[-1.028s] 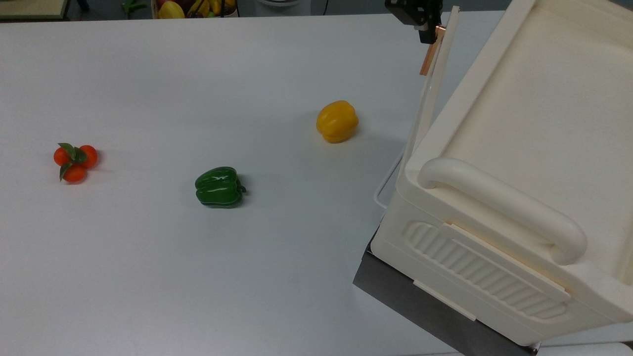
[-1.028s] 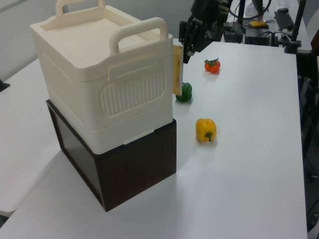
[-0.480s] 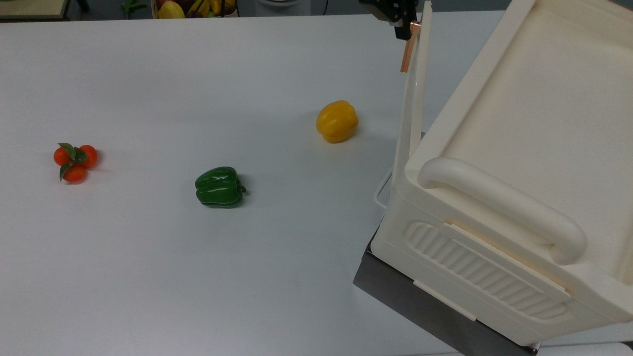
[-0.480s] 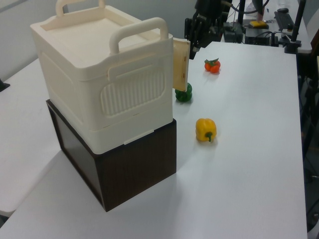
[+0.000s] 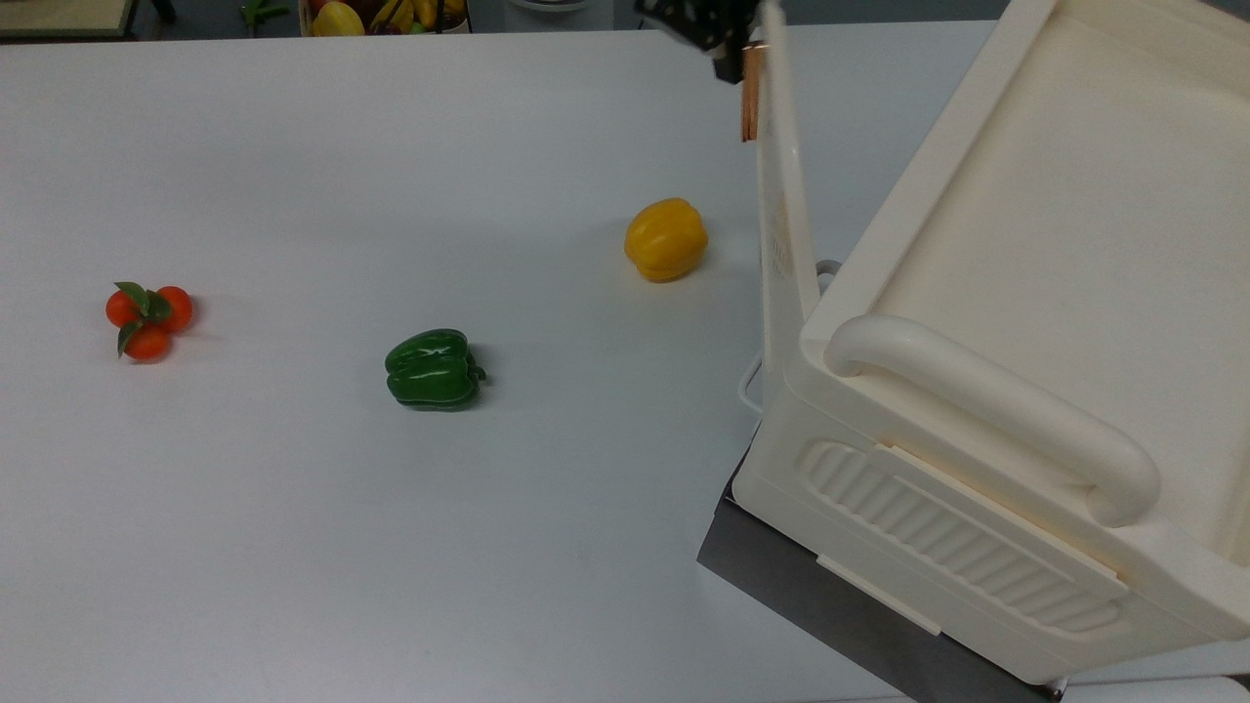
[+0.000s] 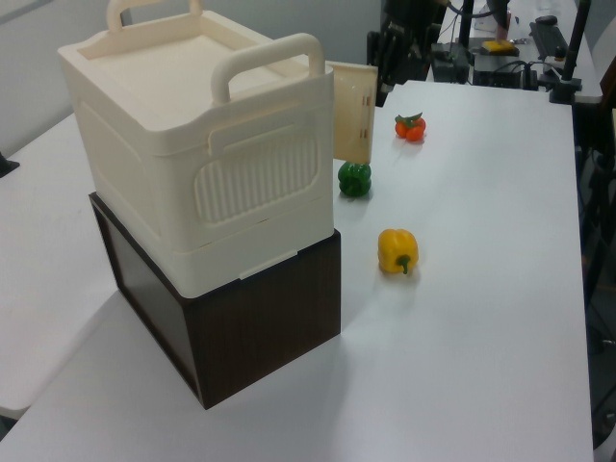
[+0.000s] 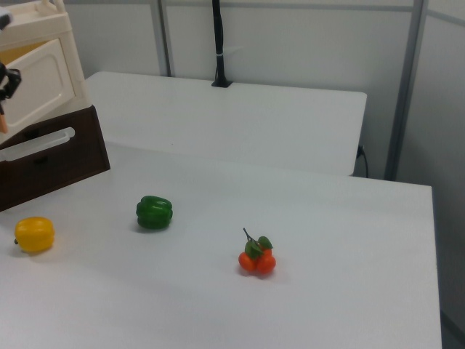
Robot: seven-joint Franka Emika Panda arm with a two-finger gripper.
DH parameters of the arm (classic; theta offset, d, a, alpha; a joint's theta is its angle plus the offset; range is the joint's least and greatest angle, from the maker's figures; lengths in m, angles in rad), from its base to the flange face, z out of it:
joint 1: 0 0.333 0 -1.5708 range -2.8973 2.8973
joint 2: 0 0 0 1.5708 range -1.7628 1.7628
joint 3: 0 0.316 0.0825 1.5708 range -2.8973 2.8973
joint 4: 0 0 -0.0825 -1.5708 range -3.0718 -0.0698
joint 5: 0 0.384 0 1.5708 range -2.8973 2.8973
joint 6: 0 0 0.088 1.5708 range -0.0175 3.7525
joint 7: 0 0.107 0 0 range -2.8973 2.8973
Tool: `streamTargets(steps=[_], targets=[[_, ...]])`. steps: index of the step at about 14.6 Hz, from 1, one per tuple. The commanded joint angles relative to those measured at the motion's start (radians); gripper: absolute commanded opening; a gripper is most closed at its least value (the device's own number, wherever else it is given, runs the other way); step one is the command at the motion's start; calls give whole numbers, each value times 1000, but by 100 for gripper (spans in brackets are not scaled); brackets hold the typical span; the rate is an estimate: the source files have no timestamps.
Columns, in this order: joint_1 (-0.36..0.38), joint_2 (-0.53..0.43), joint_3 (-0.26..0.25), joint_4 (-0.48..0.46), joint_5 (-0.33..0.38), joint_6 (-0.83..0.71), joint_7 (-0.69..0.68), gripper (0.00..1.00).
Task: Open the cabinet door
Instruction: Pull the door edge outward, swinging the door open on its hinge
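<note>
Reaching in from the top view's upper edge, claw [image 5: 734, 61] at copper handle strip [image 5: 749, 98] of cabinet door [image 5: 781, 225]; finger state indeterminable. Door swung partly out from cream cabinet [image 6: 192, 164] above counter [image 5: 293, 488].

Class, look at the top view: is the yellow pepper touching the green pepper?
No. The yellow pepper lies apart from the green pepper, with bare white table between them.
</note>
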Motion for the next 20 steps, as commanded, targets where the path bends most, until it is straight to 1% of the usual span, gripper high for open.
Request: streamTargets(steps=[1,2,4,8,12,14,16,17,20], targets=[[-42,16,-8,-29,-13,39,-14,10],[-51,16,-13,-29,-13,39,-14,11],[-53,18,-37,-27,-13,39,-14,15],[-71,20,-77,-24,-11,48,-13,26],[-74,32,-117,-10,-10,100,-11,27],[-74,32,-126,-10,-10,136,-4,29],[-88,49,-131,13,-4,145,-4,29],[-88,59,-132,20,-4,169,-1,29],[-88,82,-132,17,-2,315,24,29]])
